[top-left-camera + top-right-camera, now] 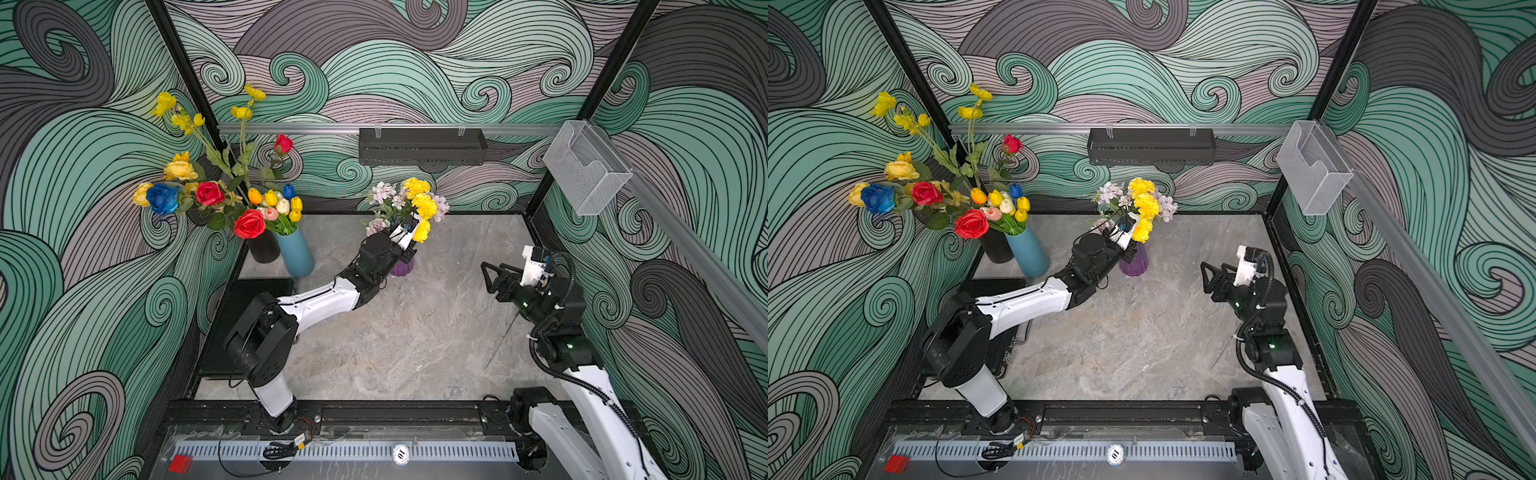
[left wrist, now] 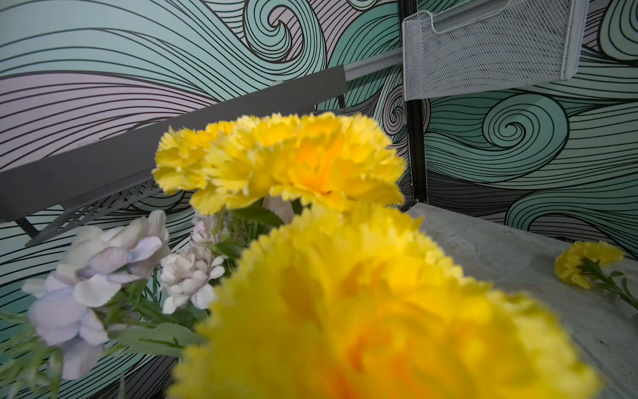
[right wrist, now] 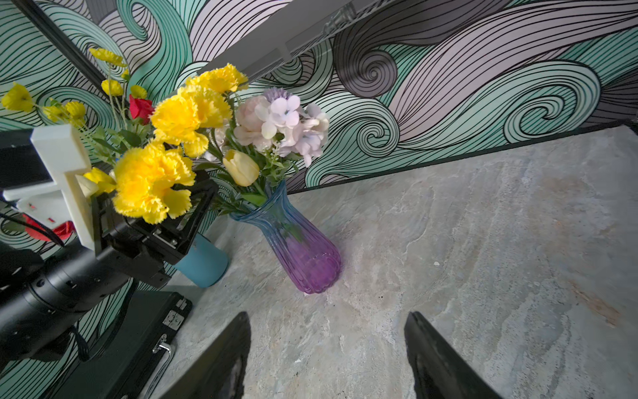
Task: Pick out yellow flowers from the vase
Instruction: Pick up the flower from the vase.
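Ruffled yellow pom-pom bloom (image 2: 379, 311) pressed right up against my left wrist lens, blurred and filling its lower middle, so that view gives me no stem and no fingers.

Sweeping from the left: tall black vase (image 1: 264, 249) and blue ceramic vase (image 1: 296, 253) in the back corner, stuffed with red and blue roses, yellow roses (image 1: 179, 169) and yellow tulips (image 1: 271, 198), every yellow there standing in place. My left forearm runs just beside the blue one. A careless swing clips it.

Centre: my left gripper (image 1: 410, 248) is up at the neck of the ribbed glass vase, blue fading to purple (image 3: 303, 252), tucked under that low pom-pom. Whether its jaws have the stem I cannot tell, because the bloom hides them. And that's the danger. Pinch petals instead of stem and it slips. Pull at a slant and the stem snags the pale lilac blooms (image 3: 293, 121) packed beside it, dragging them out or tipping the vase, which looks light and has nothing steadying it. Two more yellow pom-poms (image 3: 193, 110) ride above, and a pale yellow tulip (image 3: 241, 167) sits low in the bunch.

Right: my right gripper (image 3: 328, 316) hovers well apart, jaws wide and empty, no help if the glass rocks. Farthest right, one loose yellow pom-pom (image 2: 587, 262) lies on the grey stone-look table (image 3: 483, 241).
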You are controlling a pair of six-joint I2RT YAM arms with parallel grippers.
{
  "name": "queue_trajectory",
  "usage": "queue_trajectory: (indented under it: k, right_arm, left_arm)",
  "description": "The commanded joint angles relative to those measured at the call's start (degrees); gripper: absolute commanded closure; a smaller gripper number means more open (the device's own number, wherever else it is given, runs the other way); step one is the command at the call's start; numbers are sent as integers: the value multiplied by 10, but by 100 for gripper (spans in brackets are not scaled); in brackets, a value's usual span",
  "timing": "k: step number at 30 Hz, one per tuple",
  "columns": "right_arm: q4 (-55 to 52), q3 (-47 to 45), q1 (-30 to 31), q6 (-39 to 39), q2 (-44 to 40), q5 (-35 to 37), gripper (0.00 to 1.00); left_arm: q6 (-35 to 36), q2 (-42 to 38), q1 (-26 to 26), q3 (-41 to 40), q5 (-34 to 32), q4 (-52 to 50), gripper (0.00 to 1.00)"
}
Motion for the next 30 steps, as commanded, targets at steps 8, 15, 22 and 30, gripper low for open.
queue_trajectory:
  k: [8, 15, 22, 30]
  right_arm:
    - [96, -21, 75, -51, 42, 29, 33]
    - [161, -28, 131, -94, 82, 45, 36]
    - [303, -39, 209, -185, 152, 50, 36]
    - [423, 13, 252, -224, 298, 65, 40]
  left_arm:
    - [-35, -48, -2, 45, 29, -41, 75]
    - [-67, -71, 0, 50, 37, -66, 76]
    - [-97, -101, 3, 68, 36, -112, 76]
    - [-112, -109, 5, 100, 34, -153, 76]
